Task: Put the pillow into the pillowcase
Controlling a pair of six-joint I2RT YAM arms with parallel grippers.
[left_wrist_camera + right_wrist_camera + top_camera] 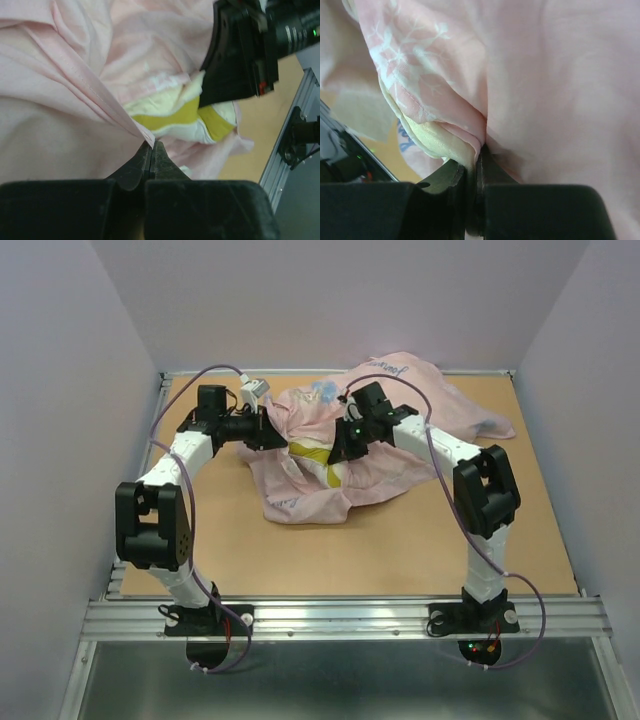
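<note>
Top external view shows the pillowcase (300, 492) lying crumpled, pale pink side up, toward the far middle of the bench (350, 550), with both arms reaching into it. Part of the pillow (318, 454), cream with a yellow band, shows at the case's opening between the two end effectors; fabric covers the rest. The left end effector (272, 435) sits at the case's left edge, and the left wrist view shows its fingers pressed together on a stitched hem of the pink cloth, near the exposed yellow band. The right end effector (337, 455) is at the opening's right side. In the right wrist view its fingers pinch a fold of pink fabric with a cream layer under it; whether that layer is the pillow cannot be told.
</note>
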